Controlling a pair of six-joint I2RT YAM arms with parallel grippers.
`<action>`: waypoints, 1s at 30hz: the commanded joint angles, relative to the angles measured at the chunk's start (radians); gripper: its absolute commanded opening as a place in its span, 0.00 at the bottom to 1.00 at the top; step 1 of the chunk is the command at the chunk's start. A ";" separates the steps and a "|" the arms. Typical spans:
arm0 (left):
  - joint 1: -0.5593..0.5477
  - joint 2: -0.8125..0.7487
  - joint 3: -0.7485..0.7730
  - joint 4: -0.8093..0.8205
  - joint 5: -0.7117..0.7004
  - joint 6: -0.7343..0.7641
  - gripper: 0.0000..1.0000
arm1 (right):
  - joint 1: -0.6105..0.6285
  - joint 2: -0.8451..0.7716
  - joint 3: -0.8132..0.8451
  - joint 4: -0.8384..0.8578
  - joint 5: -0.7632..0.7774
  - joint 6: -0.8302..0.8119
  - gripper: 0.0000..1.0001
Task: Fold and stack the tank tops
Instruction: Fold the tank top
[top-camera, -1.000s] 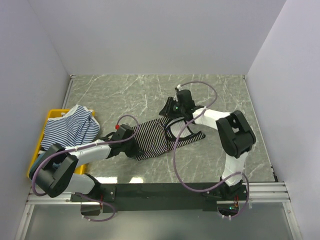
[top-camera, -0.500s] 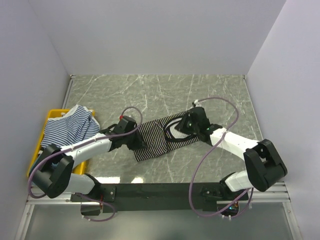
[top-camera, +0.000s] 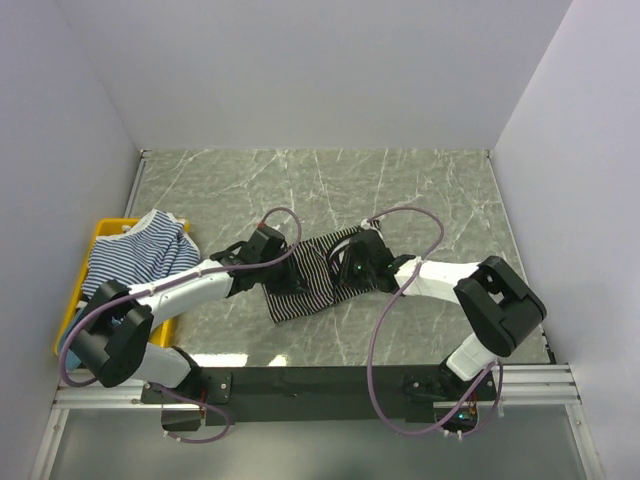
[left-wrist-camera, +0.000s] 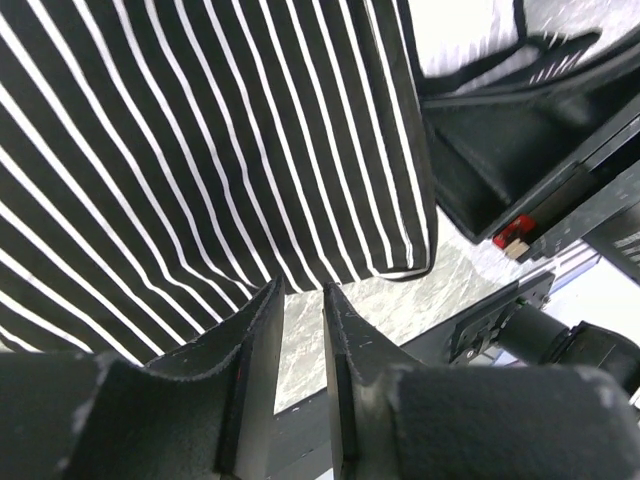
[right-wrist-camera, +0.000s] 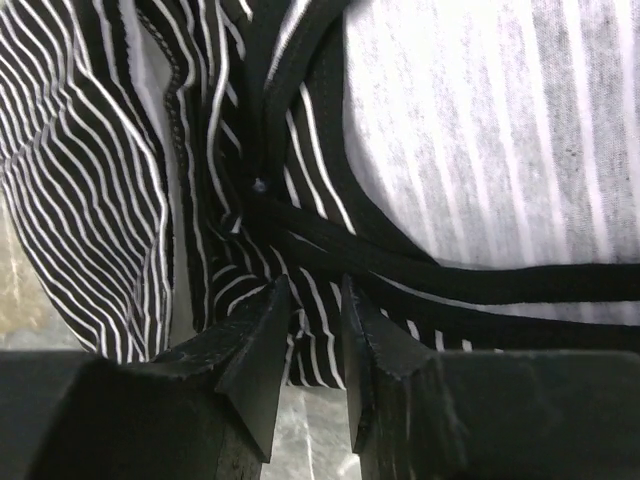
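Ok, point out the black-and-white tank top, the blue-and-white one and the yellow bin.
black-and-white tank top (top-camera: 308, 283), top external view, striped body
blue-and-white tank top (top-camera: 140, 256), top external view, bunched middle
yellow bin (top-camera: 112, 226), top external view, far rim

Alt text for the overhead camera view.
The left gripper and right gripper sit on opposite sides of a black-and-white striped tank top on a marble table. A blue-and-white striped top lies in a yellow bin at left.

Black-and-white striped top (top-camera: 305, 285), blue-and-white striped top (top-camera: 140, 258), yellow bin (top-camera: 112, 224).
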 joint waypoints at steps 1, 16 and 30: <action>-0.013 0.002 0.012 0.025 0.008 0.007 0.29 | 0.014 0.022 0.052 0.065 0.017 -0.011 0.35; -0.016 0.014 -0.070 0.051 -0.010 -0.015 0.28 | 0.028 -0.076 -0.017 0.087 0.074 0.031 0.29; -0.016 0.014 -0.074 0.049 -0.009 -0.015 0.28 | 0.047 -0.060 -0.034 0.094 0.049 -0.002 0.29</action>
